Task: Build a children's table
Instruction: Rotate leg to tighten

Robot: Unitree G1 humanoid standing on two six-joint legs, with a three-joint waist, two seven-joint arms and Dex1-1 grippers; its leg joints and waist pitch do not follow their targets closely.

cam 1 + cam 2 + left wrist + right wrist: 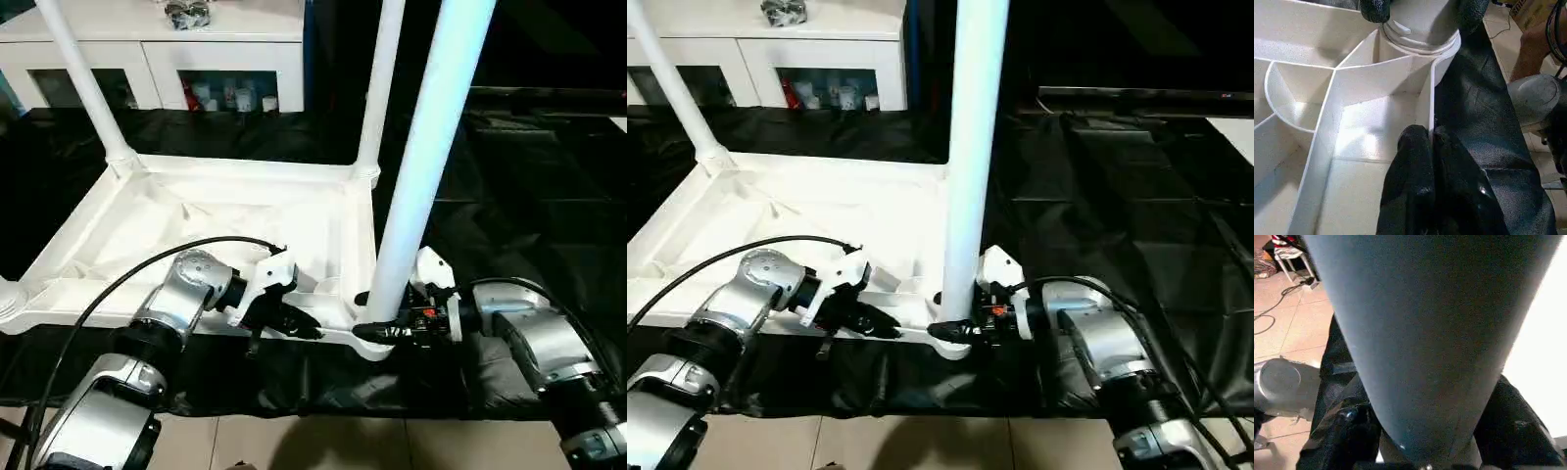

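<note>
At lower centre, the tabletop [225,211] lies underside up; my right gripper [377,315] clasps the leg [421,166] at its socket, my left gripper [294,321] pinches the rim. I'd keep the leg upright and press straight down

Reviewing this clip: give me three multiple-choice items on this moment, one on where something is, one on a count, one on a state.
1. Where is the right gripper?
A. on the cabinet
B. at the base of the near-right leg, by its corner socket
C. on the floor

2. How many legs stand upright in the tabletop?
A. one
B. three
C. five

3. The left gripper is:
A. wide open above the tabletop
B. holding a leg
C. shut on the tabletop's near rim

Key: 1 B, its fingers flank the leg's foot; 2 B, two far legs plus the near-right one; 3 C, its fingers pinch the rim wall.
</note>
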